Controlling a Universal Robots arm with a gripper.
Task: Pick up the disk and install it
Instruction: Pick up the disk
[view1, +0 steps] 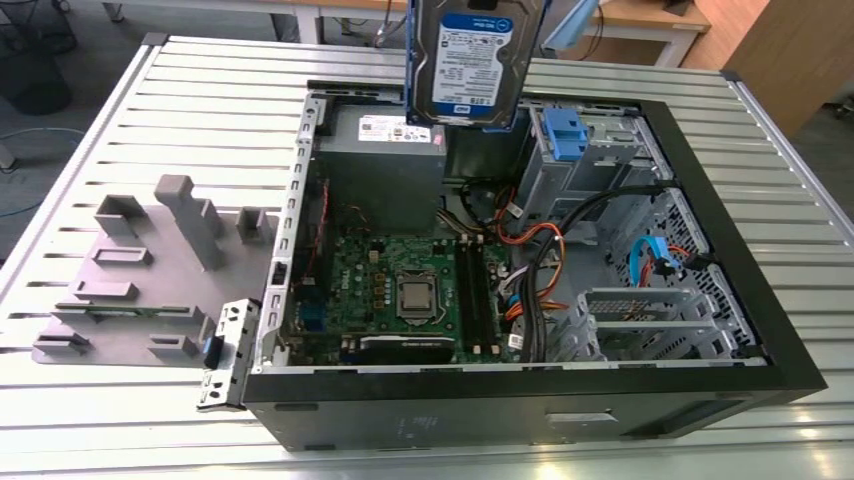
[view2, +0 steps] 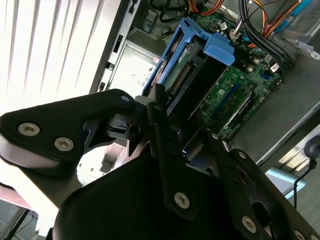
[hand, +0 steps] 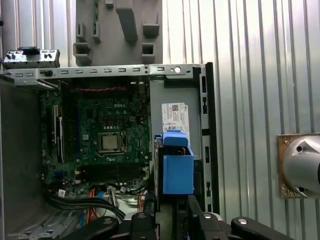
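The disk (view1: 467, 60), a silver drive with a white-and-blue label in a blue carrier, hangs upright in the air over the back of the open computer case (view1: 534, 390). It hovers above the grey power supply (view1: 387, 150). In both wrist views my gripper (view2: 182, 125) is shut on it. The black fingers (view2: 167, 145) clamp its flat sides. The blue carrier end (hand: 177, 172) and the connector edge (view2: 182, 75) point down toward the case. My gripper (hand: 170, 217) sits above the power supply's white sticker (hand: 173, 117).
The case lies open on a slatted metal table (view1: 200, 100). Inside are a green motherboard (view1: 400, 285), bundled cables (view1: 561, 240) and a drive bay with a blue bracket (view1: 561, 130). A grey fixture block (view1: 134, 280) stands at the exterior view's left.
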